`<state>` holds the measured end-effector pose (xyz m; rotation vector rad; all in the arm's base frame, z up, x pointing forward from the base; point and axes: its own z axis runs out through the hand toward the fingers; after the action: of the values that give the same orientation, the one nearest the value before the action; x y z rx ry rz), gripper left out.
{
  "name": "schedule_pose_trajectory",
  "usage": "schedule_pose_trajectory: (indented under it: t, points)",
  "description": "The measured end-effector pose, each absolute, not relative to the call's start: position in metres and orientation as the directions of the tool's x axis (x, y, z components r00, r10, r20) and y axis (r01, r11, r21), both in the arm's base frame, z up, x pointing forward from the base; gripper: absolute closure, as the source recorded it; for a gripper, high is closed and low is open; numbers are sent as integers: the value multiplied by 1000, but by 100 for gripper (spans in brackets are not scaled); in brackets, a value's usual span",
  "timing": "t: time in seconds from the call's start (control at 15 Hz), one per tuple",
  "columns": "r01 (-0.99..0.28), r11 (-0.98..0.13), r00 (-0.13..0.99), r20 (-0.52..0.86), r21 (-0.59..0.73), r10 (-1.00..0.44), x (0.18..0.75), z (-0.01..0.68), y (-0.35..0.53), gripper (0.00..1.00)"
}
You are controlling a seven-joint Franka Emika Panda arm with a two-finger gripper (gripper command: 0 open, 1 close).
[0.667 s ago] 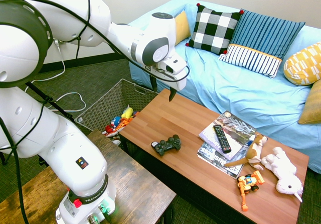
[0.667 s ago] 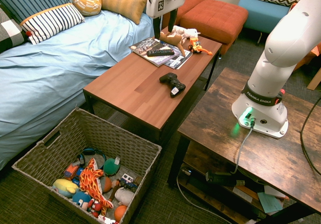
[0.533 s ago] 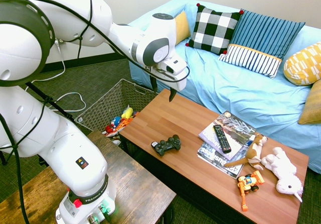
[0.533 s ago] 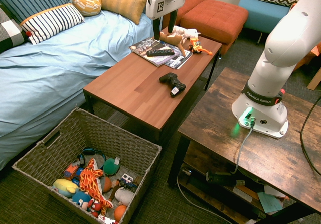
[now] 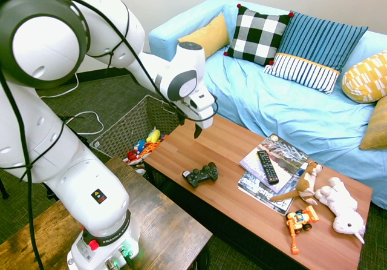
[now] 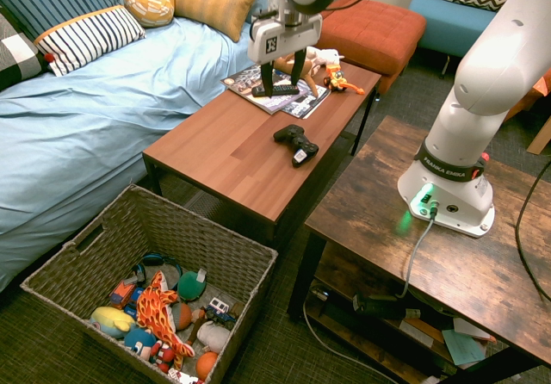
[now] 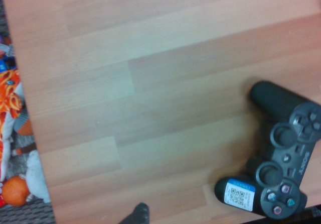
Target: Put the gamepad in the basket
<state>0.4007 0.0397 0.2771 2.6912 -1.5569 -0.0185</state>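
Smooth reddish-brown wood laminate, laid in plank-like strips, is forming the top of the low coffee table (image 5: 199, 146) that is standing between the blue sofa (image 5: 284, 109) and the darker, rougher side table (image 6: 430, 255). Above it, the gripper (image 5: 188, 125) is hanging from the glossy white arm and pointing straight down, with its two slim dark fingers (image 6: 268, 82) standing wide apart and holding nothing. Its tips are hovering clear of the wood, not touching anything.

Just beside that spot, the gamepad (image 5: 201, 174) is lying flat on the tabletop near the front edge: matte black plastic, two rounded handles, two thumbsticks and a small blue-and-white label (image 7: 239, 192) on one grip. In the wrist view the gamepad (image 7: 276, 171) is appearing slightly soft in focus, but the "SONY" printing on it is legible.

Further along, glossy magazines (image 5: 272, 167) are carrying a long slim remote (image 5: 268, 166), with plush animals (image 5: 329, 197) and an orange toy (image 5: 300, 220) beyond. On the carpet past the table's end, the rectangular woven wicker basket (image 6: 95, 246) is holding a jumble of colourful toys.
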Motion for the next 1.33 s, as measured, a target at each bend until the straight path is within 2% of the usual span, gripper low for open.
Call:
schedule_pose_trajectory:
  t: [0.47, 1.13, 1.2, 1.33]
  points:
    - [-928, -328, 345, 78, 175, -935, 383, 198, 21, 0]
    - [-970, -145, 163, 77, 196, -984, 415, 103, -22, 0]
    - [-970, -137, 154, 74, 200, -985, 417, 96, -23, 100]
    - [-974, -124, 138, 61, 187, -989, 417, 84, -26, 100]
